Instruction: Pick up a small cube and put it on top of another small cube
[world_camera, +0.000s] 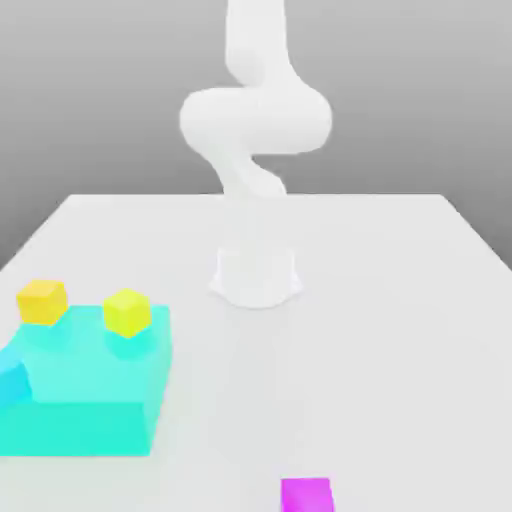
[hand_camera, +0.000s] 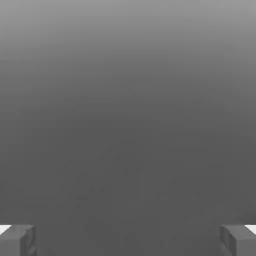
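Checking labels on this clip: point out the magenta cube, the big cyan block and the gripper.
magenta cube (world_camera: 306, 495), exterior view, top face.
large cyan block (world_camera: 85, 425), exterior view, front face.
gripper (hand_camera: 128, 240), hand view, midway between the wide-apart fingertips.

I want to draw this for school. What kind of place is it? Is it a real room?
Probably not a real room: it looks like a computer-made test scene. A white robot arm stands on a plain white table before a blank grey backdrop, with toy-like blocks: a magenta cube, two yellow cubes and a big cyan block.
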